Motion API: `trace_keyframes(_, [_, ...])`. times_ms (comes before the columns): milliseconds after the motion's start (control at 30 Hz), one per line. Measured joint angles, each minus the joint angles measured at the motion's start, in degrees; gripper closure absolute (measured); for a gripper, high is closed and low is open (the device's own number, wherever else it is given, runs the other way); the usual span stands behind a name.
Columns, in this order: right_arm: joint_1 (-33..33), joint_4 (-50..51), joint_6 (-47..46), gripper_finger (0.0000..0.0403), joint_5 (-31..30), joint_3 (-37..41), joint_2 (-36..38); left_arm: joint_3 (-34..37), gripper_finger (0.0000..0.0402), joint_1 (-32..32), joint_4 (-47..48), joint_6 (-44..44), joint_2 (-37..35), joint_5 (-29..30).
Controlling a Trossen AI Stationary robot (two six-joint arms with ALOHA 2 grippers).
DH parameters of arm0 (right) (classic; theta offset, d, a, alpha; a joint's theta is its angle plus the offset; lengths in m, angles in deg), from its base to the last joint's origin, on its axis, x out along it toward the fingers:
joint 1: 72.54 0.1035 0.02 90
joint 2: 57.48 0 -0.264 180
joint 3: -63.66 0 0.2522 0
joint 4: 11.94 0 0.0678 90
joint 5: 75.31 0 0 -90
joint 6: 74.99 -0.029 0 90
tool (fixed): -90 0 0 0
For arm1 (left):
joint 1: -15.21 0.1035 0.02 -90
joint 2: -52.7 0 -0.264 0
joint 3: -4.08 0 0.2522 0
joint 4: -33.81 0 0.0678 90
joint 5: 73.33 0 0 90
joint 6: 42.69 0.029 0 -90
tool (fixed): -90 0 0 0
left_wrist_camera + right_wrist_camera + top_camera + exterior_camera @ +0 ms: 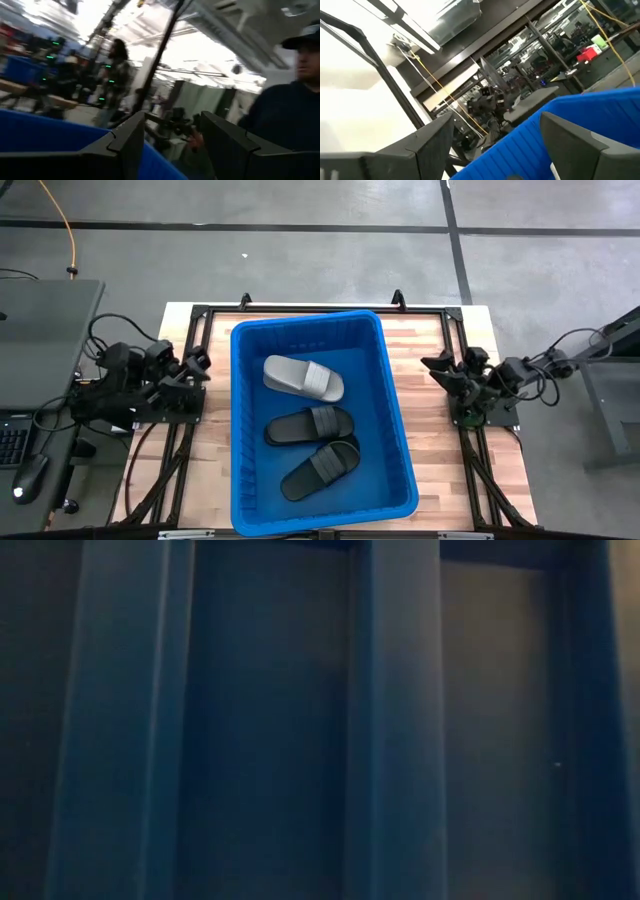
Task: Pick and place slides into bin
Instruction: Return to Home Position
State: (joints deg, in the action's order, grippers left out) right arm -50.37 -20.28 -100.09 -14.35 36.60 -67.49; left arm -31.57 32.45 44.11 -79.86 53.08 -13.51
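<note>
Two sets of jaws, both spread and holding nothing. The left jaws show a clear gap between their dark fingers (129, 145) in the left wrist view. The right jaws show a wider gap between their fingers (431, 145) in the right wrist view.

The left arm (150, 385) is folded with its gripper held high at the left edge of the pale wooden table (440, 470), and the right arm (485, 385) is folded likewise at the right edge. Each points inward at the large, deep, bright-blue plastic bin (240, 430) standing between them.

Only the high view looks fully inside the bin. A light grey slide sandal (303, 377) lies nearest the far wall, a black slide sandal (311, 424) in the middle, and a second black slide sandal (320, 467) toward the near end.

The low view is filled by the bin's blue wall (260, 720). The left wrist view alone shows a person in a dark top and cap (285, 110) beyond the table.
</note>
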Motion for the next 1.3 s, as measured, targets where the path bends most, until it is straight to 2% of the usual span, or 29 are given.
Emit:
trace_keyframes(233, [0.00, 0.43, -1.37, 0.0121, 1.18, 7.73, 9.97, 0.00, 0.0217, 0.00, 6.97, 3.88, 0.00, 7.80])
trace_keyframes(367, [0.00, -1.84, -1.55, 0.0121, -0.10, 10.48, 9.63, 0.22, 0.0217, -0.01, 11.03, 4.01, 0.02, 13.02])
trace_keyframes(533, [0.00, -0.34, -7.53, 0.0121, -2.51, 12.72, 9.54, 5.75, 0.0218, -0.02, 1.58, 2.82, 0.00, 11.32])
trace_keyframes(700, [0.00, -3.21, -6.65, 0.0121, -2.21, 12.72, 9.45, 16.79, 0.0218, -0.02, -22.53, -0.57, 0.02, 8.86])
trace_keyframes(800, [0.00, -3.22, -5.95, 0.0121, -2.25, 12.72, 9.43, 21.51, 0.0218, 0.00, -32.11, -3.00, -0.01, 7.29])
trace_keyframes(933, [0.00, -1.10, -5.95, 0.0121, -2.35, 12.72, 9.41, 21.25, 0.0218, -0.02, -31.76, -3.05, -0.02, 6.33])
trace_keyframes(1100, [0.00, 0.42, -6.62, 0.0121, -6.45, 12.73, 9.38, 21.38, 0.0218, 0.00, -30.83, -1.63, 0.04, 11.12])
trace_keyframes(1300, [0.00, 3.25, -9.27, 0.0121, -7.15, 12.74, 9.36, 21.38, 0.0218, 0.00, -28.90, -4.21, 0.09, 11.53])
